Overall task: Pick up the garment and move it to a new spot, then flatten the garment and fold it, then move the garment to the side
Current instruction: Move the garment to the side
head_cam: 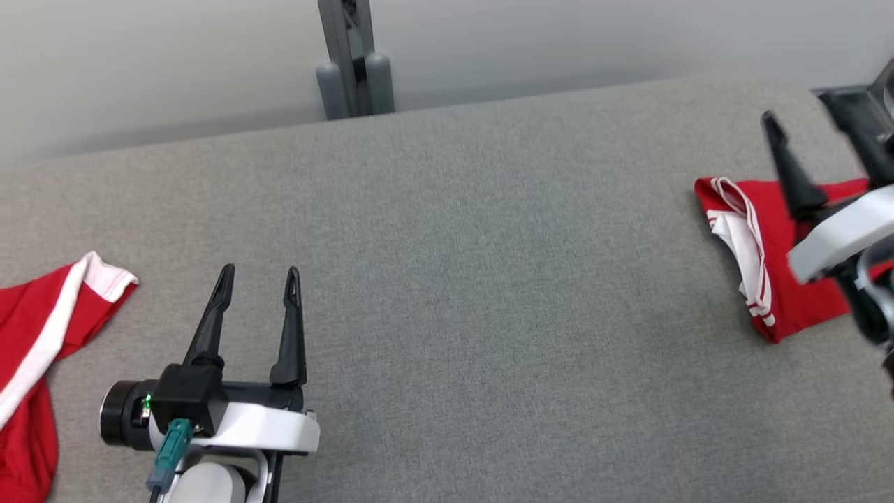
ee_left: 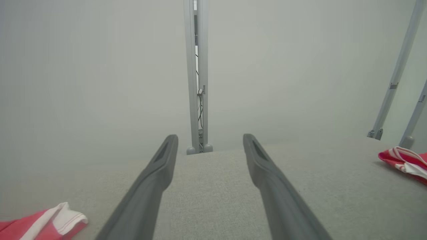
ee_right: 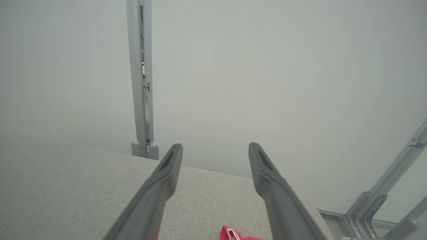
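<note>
The grey bench (head_cam: pixel 489 279) spreads across the head view, and two red garments with white trim lie on it, well apart. The loose garment (head_cam: pixel 28 314) lies unfolded at the 9 o'clock edge, partly cut off by the view, with one sleeve pointing to about 1 o'clock. The folded garment (head_cam: pixel 796 307) is a compact packet at the 3 o'clock side, and its long axis runs roughly from 12 to 6 o'clock. I judge that this packet is already folded and put aside, so the coming move probably concerns the loose one. The left pincer (head_cam: pixel 260 271) is the nearer to it. It hangs over the bench cover with its fingers pointing to 12 o'clock, and the sleeve is near, at about 9 o'clock from its tips. It is released, jaws wide, with nothing between them. The right pincer (head_cam: pixel 795 105) is above the folded garment, also released and empty, and well apart from the loose one.
</note>
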You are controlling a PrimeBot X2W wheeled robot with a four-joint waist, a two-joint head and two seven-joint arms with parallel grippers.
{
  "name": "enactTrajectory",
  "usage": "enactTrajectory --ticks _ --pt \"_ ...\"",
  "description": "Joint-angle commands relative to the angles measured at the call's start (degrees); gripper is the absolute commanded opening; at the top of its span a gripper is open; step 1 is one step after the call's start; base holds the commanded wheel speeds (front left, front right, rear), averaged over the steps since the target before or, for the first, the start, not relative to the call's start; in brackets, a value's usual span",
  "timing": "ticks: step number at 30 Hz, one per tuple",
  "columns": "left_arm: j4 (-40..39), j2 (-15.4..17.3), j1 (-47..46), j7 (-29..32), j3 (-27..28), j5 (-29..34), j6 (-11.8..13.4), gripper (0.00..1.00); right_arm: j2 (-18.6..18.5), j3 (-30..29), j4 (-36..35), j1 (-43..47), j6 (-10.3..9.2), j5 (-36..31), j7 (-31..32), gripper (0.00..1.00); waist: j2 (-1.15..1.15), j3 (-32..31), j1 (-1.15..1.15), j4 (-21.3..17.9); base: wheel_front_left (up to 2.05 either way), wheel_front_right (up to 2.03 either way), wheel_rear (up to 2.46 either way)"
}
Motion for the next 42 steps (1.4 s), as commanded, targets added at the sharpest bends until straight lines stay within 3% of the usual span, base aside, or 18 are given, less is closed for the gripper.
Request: enactTrajectory --ticks 1,12,23,42 --pt "-0.1 0.3 0.5 0.0 0.3 0.3 0.2 1.00 0.2 -0.3 -0.4 1.4 -0.04 -0.5 -0.1 1.00 0.00 -1.8 0.00 0.5 0.00 0.00 0.00" --pt "-1.2 0.3 5.2 0.0 2.2 -0.3 1.6 1.00 11.5 -13.3 -14.0 19.7 -0.03 -10.6 -0.1 1.00 0.00 -7.3 0.00 1.5 0.00 0.00 0.00" --pt "-1.6 0.3 7.9 0.0 2.8 -1.2 2.6 1.00 22.3 -22.4 -20.9 33.4 -0.03 -17.6 -0.1 1.00 0.00 -9.8 0.00 2.6 0.00 0.00 0.00" --pt "-0.4 0.3 8.4 0.0 2.8 -1.8 2.7 1.00 25.1 -26.1 -20.7 37.0 -0.03 -21.4 -0.1 1.00 0.00 -9.6 0.00 3.2 0.00 0.00 0.00"
